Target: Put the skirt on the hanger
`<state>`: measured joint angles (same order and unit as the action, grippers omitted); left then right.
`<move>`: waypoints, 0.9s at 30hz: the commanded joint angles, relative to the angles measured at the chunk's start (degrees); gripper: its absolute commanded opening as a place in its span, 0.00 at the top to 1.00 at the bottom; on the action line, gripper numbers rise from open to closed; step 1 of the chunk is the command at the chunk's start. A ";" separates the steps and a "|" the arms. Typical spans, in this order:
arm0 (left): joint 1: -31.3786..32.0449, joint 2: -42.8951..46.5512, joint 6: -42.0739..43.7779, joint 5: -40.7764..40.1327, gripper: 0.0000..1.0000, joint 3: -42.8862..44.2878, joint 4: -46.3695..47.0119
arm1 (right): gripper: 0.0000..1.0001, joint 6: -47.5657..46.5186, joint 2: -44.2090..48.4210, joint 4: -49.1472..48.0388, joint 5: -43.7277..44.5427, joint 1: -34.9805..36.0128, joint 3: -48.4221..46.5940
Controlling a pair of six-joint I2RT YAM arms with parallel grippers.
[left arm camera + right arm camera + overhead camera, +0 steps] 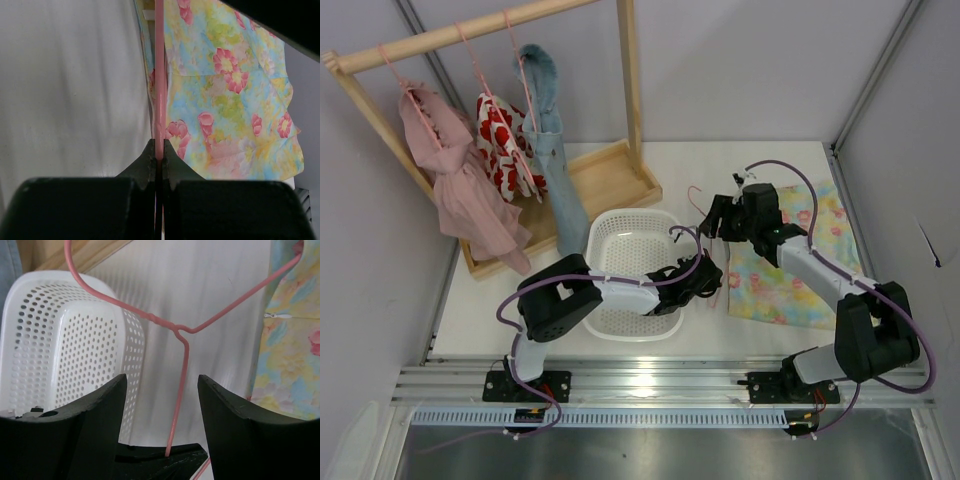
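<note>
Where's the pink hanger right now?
The left gripper pinches the hanger; from above it's mid-table, between the white basket and the skirt.

Bright, even light; blurred wrist foregrounds

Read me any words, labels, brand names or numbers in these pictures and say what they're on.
No readable text anywhere.
The skirt shows only a flower print; a small white patch at its edge, perhaps a tag, is too blurred to read.
The hanger and basket carry no lettering.
</note>
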<state>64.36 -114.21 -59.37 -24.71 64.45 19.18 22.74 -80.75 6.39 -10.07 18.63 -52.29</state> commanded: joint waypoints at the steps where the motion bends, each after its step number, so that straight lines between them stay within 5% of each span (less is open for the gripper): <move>1: 0.42 0.48 1.10 1.24 1.00 -0.55 2.62 | 0.36 -5.95 -0.72 -2.08 2.50 0.88 0.09; 15: 0.42 0.40 2.51 1.33 1.00 -0.81 3.93 | 0.37 -8.25 -3.10 0.28 8.83 0.62 -3.95; 20: 0.33 0.66 3.21 1.07 1.00 -0.73 3.94 | 0.38 -3.23 -2.13 2.57 9.36 -6.13 -6.23; 27: 0.42 0.48 3.48 1.42 1.00 -0.55 4.11 | 0.36 -10.10 -9.49 -2.01 16.30 -10.70 -9.30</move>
<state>64.38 -114.21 -57.34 -23.83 63.77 21.02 15.09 -86.13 6.68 2.28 9.67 -57.93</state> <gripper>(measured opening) 0.034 0.636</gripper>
